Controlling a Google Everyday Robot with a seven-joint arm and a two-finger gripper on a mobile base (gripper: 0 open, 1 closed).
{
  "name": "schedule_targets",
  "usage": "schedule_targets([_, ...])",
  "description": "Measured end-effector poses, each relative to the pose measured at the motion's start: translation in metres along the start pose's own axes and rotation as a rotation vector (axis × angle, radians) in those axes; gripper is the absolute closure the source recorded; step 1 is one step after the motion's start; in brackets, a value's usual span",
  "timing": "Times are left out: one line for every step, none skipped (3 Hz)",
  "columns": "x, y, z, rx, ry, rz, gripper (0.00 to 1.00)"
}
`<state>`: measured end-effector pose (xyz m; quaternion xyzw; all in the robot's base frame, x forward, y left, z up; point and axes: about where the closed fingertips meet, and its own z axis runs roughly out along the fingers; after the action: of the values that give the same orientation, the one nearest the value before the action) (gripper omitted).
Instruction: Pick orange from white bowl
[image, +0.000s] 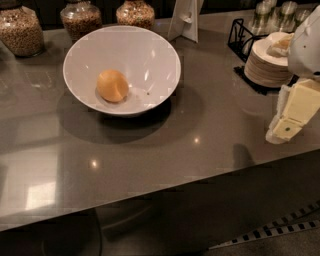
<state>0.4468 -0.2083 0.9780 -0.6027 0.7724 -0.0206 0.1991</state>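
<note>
The gripper (281, 131) hangs over the grey counter's (150, 165) right edge, plate stack (265, 62) just behind it, while the orange (112, 85) sits inside the white bowl (150, 55) well off to its left.

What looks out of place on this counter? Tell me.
Nothing stands out. The orange sits inside the white bowl, upright on the counter; nothing looks spilled or broken. Only a tiny dark speck marks the bowl's inside. The gripper hangs at the right edge, apart from the bowl.
</note>
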Motion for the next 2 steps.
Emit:
schedule_targets([-0.032,-0.015,0.009,0.041,-0.133,-0.015,0.0])
schedule_targets([-0.067,-0.036,0.017,0.086,-0.221,-0.032,0.0])
